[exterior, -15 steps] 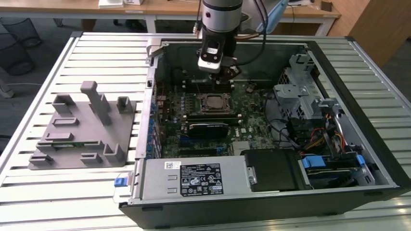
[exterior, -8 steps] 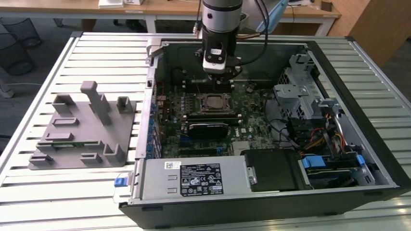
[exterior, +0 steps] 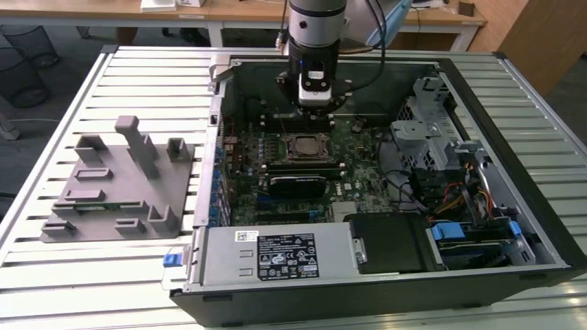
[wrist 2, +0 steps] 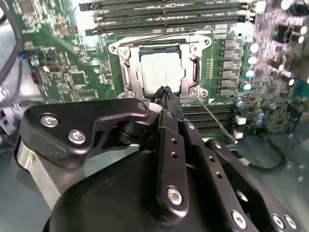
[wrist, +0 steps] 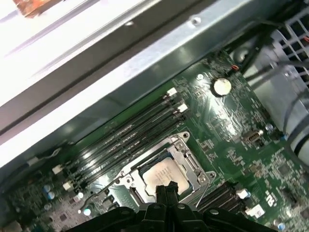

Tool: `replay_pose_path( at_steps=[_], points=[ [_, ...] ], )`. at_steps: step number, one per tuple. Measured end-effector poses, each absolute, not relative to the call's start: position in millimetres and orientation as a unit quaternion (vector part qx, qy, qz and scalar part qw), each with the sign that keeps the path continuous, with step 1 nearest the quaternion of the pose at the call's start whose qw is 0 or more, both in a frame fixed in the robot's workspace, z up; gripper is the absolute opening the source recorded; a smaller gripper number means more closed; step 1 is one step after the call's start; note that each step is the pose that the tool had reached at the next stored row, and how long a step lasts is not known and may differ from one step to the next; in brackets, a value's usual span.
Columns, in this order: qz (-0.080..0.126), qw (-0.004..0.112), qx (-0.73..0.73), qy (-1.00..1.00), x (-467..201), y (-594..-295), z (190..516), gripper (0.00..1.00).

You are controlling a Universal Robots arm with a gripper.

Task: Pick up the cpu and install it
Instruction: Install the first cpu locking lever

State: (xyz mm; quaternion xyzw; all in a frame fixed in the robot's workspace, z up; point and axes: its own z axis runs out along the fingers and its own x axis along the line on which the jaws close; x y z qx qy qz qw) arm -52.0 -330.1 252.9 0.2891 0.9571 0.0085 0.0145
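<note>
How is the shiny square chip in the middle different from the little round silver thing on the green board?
The cpu is square; the round silver disc is a circle. The cpu looks bigger than the disc. The cpu sits inside a metal socket frame, right by the gripper; the disc sits alone, farther off. Both are silvery and lie flat on the green motherboard.

Arm [exterior: 317, 20]: silver-grey cylindrical link with a black collar, dark cables [exterior: 378, 31] running beside it. Wrist block [exterior: 315, 79]: black, with a small pale panel (possibly a label). Gripper [wrist 2: 166, 94]: matt black linkage fingers [wrist 2: 169, 145] with silver screw heads and rows of small holes, on a metal-grey base.
</note>
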Motion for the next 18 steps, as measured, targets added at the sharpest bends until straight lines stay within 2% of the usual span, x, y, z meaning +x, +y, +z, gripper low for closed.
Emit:
replay_pose_path(
  at_steps=[11, 18],
  points=[
    [0.010, 0.014, 0.192, 0.981, -52.0, -330.1, 251.6, 0.11],
    [0.008, 0.003, 0.147, 0.989, -52.1, -330.1, 251.7, 0.11]
  ],
)
